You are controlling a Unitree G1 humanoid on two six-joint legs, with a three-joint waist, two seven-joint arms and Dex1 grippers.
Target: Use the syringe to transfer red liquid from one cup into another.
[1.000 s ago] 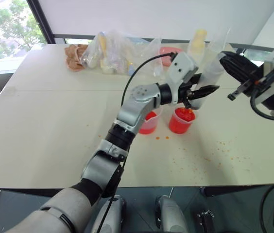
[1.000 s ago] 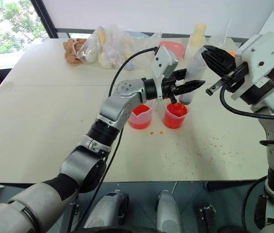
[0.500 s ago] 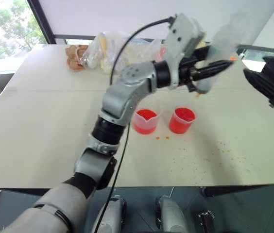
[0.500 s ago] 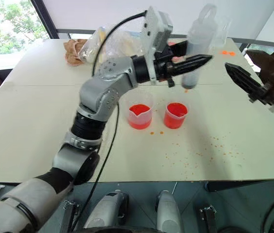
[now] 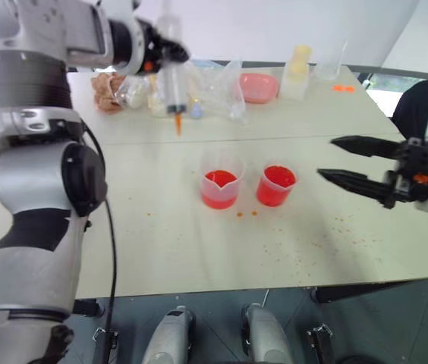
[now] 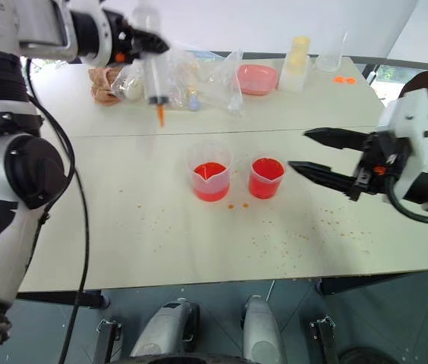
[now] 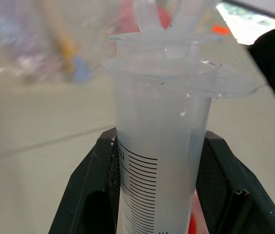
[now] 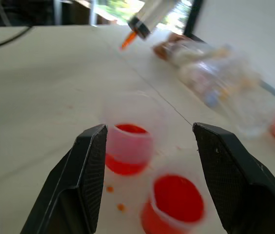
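Left gripper, high at about ten o'clock over the table, is clamped on the syringe; in the left wrist view its two black fingers press either side of the clear graduated barrel just under the flange. That syringe hangs upright with its orange tip pointing down, well above the tabletop and well apart from both cups, off to their ten o'clock.

Behind it, at the table's far edge around eleven to twelve o'clock, lie clear plastic bags of mixed items, then a pink dish and a pale yellow bottle.

Near the table's middle stands the wider measuring cup with the spout, partly filled with red liquid. Just beside it at three o'clock, apart from it, stands the narrower spoutless cup, filled with red nearly to the brim. Small red drops lie on the table in front of the two cups, and more speckle the surface towards four o'clock.

Right gripper, at three o'clock of the narrower cup, holds nothing: its two black fingers are spread wide, pointing level towards the cups, tips near the narrower cup and not touching it.
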